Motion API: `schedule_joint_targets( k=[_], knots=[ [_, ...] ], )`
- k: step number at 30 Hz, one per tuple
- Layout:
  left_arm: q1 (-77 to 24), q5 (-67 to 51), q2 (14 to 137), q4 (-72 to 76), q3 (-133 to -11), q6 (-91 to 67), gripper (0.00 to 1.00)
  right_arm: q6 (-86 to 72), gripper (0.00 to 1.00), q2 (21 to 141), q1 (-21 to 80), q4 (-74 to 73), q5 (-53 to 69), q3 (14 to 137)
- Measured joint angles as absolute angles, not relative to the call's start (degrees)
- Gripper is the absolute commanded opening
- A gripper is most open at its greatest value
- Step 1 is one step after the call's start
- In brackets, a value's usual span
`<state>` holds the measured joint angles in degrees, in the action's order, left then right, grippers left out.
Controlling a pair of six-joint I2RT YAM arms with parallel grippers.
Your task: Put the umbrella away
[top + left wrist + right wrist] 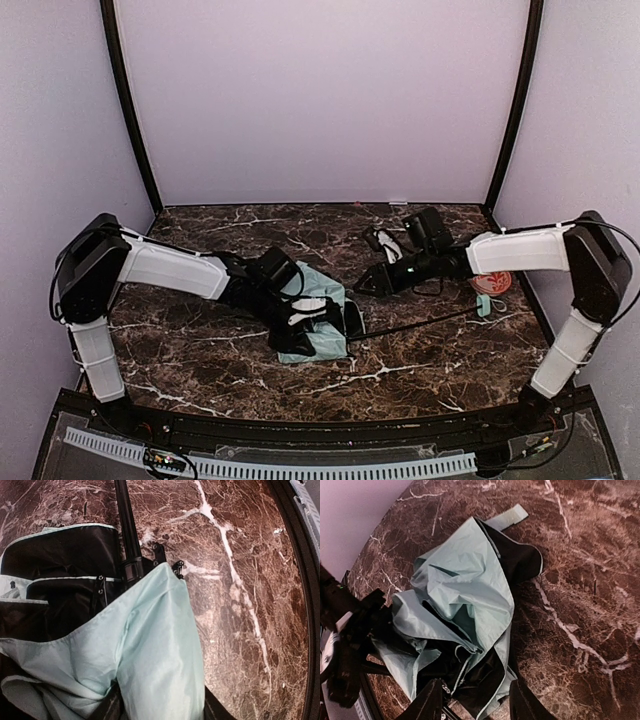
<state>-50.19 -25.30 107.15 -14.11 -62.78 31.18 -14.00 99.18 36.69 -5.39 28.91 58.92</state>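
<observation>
Counter: we see a dark brown marble counter (420, 365) with white veins.
Back wall: behind the counter stands a plain pale lilac back wall (320, 100).
Side walls: a left wall (50, 150) and a right wall (590, 120) of the same lilac flank the counter.
Posts: we see two slanting black posts (128, 110) rising from the counter's far corners.
Near edge: a curved black rail (330, 430) runs along the counter's near edge, with a white toothed strip (300, 468) just in front of it.
Light: soft and even across the counter, we find.

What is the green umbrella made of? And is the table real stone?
The umbrella cloth looks like thin nylon or polyester: slightly shiny, crumpled in soft folds. Its shaft looks like black-painted metal, straight and smooth. The table looks like polished brown marble with white veins, though it could be a printed surface.
</observation>
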Motion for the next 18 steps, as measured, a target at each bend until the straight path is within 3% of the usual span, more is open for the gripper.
schedule_joint_targets(
  k=[5, 10, 14, 18],
  knots=[
    [-47.31, -32.95, 108.79, -15.55, -64.16, 29.71, 0.40, -7.05, 0.52, 85.62, 39.57, -2.17, 23.99, 50.26],
    [-45.58, -38.24, 110.69, -17.26, -65.80, 28.84, 0.40, 7.35, 0.64, 75.57, 52.58, 5.34, 15.16, 39.99],
    [-44.99, -40.23, 111.61, -18.44, -66.83, 28.40, 0.40, 18.72, 0.91, 80.18, 60.77, 10.17, 9.50, 38.41],
    [-44.86, -41.93, 112.05, -19.16, -67.13, 28.18, 0.39, 27.22, 0.91, 90.32, 62.74, 10.50, 3.62, 42.50]
  ],
)
